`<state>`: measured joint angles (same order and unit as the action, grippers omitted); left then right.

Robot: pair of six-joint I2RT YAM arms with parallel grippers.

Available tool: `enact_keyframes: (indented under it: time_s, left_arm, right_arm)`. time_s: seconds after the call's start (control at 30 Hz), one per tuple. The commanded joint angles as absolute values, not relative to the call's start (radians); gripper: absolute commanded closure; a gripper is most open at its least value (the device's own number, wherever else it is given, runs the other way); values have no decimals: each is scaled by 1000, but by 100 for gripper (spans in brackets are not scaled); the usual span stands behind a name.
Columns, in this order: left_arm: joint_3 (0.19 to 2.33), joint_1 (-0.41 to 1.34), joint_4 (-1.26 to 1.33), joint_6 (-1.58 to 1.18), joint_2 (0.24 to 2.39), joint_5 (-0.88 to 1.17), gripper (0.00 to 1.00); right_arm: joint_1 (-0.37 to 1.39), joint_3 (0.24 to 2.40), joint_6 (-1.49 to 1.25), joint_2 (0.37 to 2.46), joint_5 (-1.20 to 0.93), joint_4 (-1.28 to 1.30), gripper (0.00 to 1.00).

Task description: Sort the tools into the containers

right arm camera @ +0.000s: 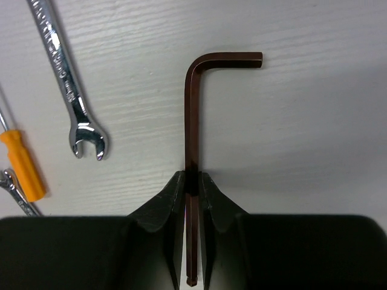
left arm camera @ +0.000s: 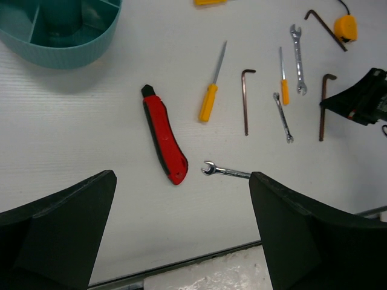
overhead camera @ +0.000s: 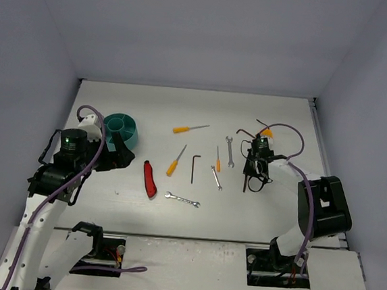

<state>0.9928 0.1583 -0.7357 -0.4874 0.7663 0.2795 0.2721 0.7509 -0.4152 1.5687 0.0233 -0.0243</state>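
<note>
Dark steel bent in an L: the hex key [right arm camera: 191,121] lies on the right part of the table [overhead camera: 241,217]. The right gripper [right arm camera: 192,181] is closed on its long arm, with one finger on each side. I cannot tell whether the key is already off the surface.

The grip is near the middle of the long arm and the short arm is some way from the jaws, so I think the key can swing like a pendulum. A straight, slow lift is the best, with the jaws kept tight, and only after that a move to the side.

The tub [overhead camera: 129,141] stands well apart, at the far left, so the way is long. A wrench [right arm camera: 66,78] and a small screwdriver [right arm camera: 21,163] lie just beside the key on its left, and a low sideways move may push them. Further along the way are another hex key [left arm camera: 245,99], more wrenches, a bigger screwdriver and the knife [left arm camera: 164,140].

The left gripper [left arm camera: 184,241] is wide open and holds nothing. It hangs near the tub and may stand in the way there.
</note>
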Motion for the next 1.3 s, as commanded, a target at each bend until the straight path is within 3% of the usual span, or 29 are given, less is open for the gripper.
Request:
enact_keyframes:
  time_s: [0.0, 0.27, 0.47, 0.73, 1.1, 1.27]
  left_arm:
    - [1020, 204, -553, -584, 820, 388, 10]
    - [1054, 395, -355, -698, 976, 345, 10]
    - [1119, 498, -204, -762, 1108, 319, 10]
    - [1165, 617, -50, -778, 1223, 276, 10]
    - [1219, 679, -122, -782, 1338, 163, 11]
    - [1217, 692, -114, -808, 1363, 174, 25]
  right_arm:
    - [351, 744, -384, 1524, 53, 70, 100]
    - [427, 720, -315, 1232, 26, -21, 100]
    - [592, 723, -208, 1062, -60, -105, 100]
    - [750, 760, -176, 1029, -83, -183, 100]
    - [862, 792, -189, 1074, -41, -249, 100]
    - [876, 792, -195, 1082, -28, -269, 100]
